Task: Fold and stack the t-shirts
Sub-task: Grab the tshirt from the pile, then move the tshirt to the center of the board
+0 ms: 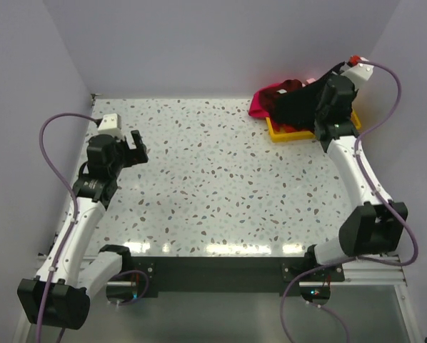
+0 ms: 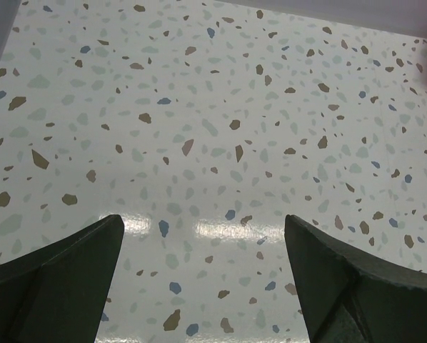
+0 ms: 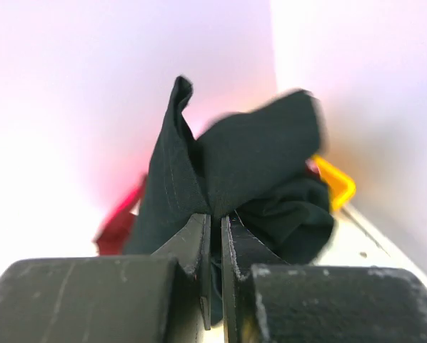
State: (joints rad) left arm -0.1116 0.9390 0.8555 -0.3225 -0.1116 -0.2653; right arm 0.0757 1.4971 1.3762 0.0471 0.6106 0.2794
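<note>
The black shirt [image 3: 249, 157] is soft, matte cloth, bunched into creased vertical folds with a stitched seam along one edge. It is raised above the tray [image 1: 279, 136] at the far right corner of the surface [image 1: 213, 179]. The right claw [image 3: 215, 229] is closed on a pinch of this cloth: its two dark, flat fingers stand nearly together with fabric between them. The lower part of the shirt hangs down toward the tray. The tray is shallow, rectangular, yellow plastic with a raised rim. The maroon shirt [image 1: 285, 88] lies crumpled at its far side. The magenta shirt [image 1: 258, 107] spills over its left rim onto the surface. The tray sits close to the back wall and the right wall, where the right arm reaches over it. The surface is smooth and glossy, pale with brown, grey and blue flecks. It spans the wide stretch between the tray and the left claw [image 1: 137, 146]. That claw is at the left side, well apart from the shirts, with its jaws spread wide and gripping nothing.
</note>
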